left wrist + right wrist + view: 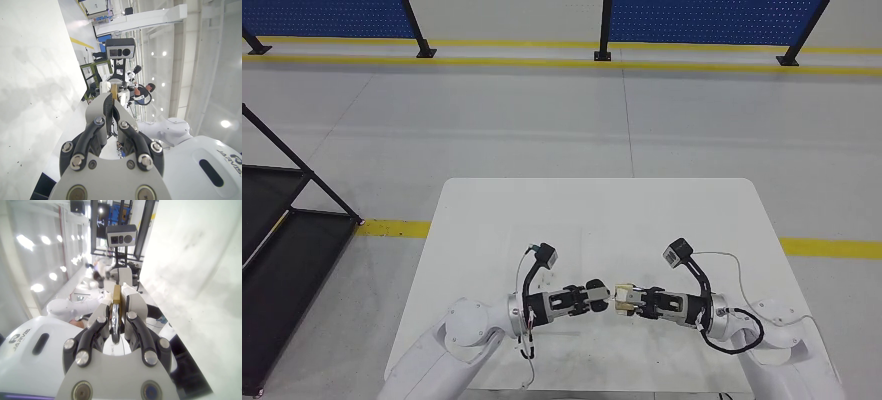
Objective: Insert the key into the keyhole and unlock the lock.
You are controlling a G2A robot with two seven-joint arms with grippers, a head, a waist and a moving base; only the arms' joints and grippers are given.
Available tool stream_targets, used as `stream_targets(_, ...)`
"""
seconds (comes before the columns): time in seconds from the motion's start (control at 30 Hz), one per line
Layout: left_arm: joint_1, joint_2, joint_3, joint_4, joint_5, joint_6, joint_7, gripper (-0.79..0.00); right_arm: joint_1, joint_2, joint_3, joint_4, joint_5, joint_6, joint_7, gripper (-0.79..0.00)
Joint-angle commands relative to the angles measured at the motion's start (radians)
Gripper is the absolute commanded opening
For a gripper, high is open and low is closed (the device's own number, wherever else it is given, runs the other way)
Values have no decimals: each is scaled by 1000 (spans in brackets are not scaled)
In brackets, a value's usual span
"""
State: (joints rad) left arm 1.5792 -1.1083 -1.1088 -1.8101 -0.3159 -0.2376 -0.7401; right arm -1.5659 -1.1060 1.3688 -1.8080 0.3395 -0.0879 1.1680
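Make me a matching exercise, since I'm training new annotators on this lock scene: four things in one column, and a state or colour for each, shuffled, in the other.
Things:
1. left tool
2. right tool
3. lock
4. table

States:
A. brass body, silvery shackle
B. white, beneath both arms
C. shut, tips pointing at the lock
D. clamped on the lock

Pairs: 1-C, 2-D, 3-A, 4-B
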Motion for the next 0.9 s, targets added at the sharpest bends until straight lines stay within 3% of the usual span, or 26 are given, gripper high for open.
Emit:
stream_targets(0.0, -2, 0, 2, 1, -2, -1, -2, -785, 0, 2, -2, -1, -1, 0, -3, -785)
stream_targets(0.87, 3, 5, 10, -20, 138, -81, 48, -785, -5, 20, -18, -9, -3, 8, -65, -785)
